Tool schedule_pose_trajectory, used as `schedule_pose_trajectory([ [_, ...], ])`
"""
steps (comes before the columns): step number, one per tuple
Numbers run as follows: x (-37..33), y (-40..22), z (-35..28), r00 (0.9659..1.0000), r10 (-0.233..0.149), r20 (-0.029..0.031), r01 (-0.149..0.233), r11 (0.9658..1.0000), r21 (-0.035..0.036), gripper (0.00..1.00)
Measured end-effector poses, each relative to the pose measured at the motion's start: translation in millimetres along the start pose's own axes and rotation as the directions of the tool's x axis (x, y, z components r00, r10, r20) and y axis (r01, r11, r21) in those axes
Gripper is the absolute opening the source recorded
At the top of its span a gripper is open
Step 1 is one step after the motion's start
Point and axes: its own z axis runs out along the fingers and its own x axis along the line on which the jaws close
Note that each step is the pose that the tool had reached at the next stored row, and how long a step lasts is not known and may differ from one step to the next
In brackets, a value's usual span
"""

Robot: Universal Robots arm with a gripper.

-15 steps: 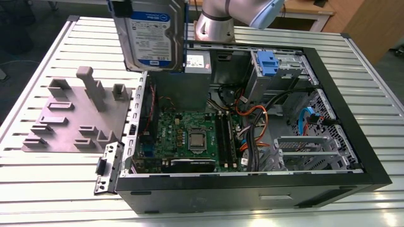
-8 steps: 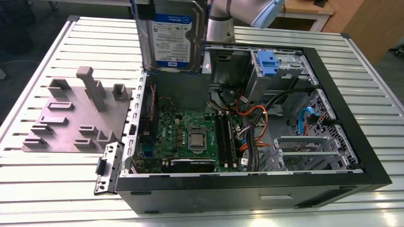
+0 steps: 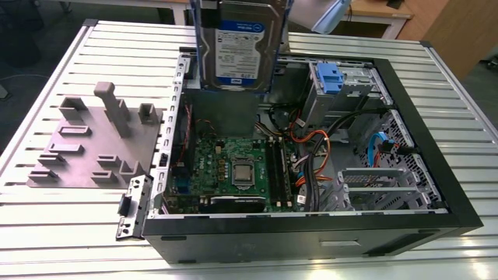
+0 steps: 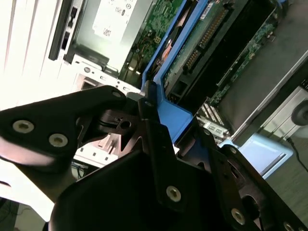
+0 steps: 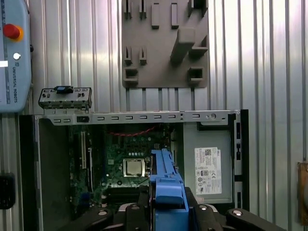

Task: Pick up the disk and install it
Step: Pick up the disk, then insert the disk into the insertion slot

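The disk (image 3: pixel 237 44) stood on edge in the air. It was a flat silver metal drive, its blue-and-white label turned toward the exterior view. A blue plastic bracket (image 4: pixel 180 118) ran down both long sides and across one end. The disk hung over the far end of the open computer case (image 3: pixel 311 239) and seemed clear of everything inside, though its lower edge was hard to judge. In the second wrist view its green underside showed, tilted. The gripper (image 5: pixel 167 211) pinched the bracket's end, one finger on each side.
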Motion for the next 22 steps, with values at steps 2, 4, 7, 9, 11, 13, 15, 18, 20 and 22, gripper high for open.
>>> schedule_pose_trajectory([
  [2,-0.3,-6.8,0.7,1.0,0.0,0.0,0.0,1.0,0.0,0.37],
  [4,-0.6,-13.5,1.3,1.0,0.0,0.0,0.0,1.0,0.0,0.37],
  [7,-1.0,-20.9,2.1,1.0,0.0,-0.0001,0.0,1.0,0.0001,0.37],
  [9,-0.9,-21.2,2.3,1.0,0.0,0.0,0.0,1.0,0.0002,0.37],
  [11,-1.0,-21.2,2.6,1.0,0.0,0.0,0.0,1.0,0.0003,0.37],
  [13,-0.9,-21.2,2.8,1.0,0.0,0.0,0.0,1.0,0.0004,0.37],
  [15,-1.0,-21.2,2.8,1.0,0.0,0.0,0.0,1.0,0.0004,0.37],
  [18,-1.0,-21.2,2.8,1.0,0.0,-0.0001,0.0,1.0,0.0004,0.37],
  [20,-0.9,-21.2,2.9,1.0,0.0,0.0,0.0,1.0,0.0005,0.37],
  [22,-1.0,-21.2,2.9,1.0,0.0,-0.0001,0.0,1.0,0.0004,0.37],
])
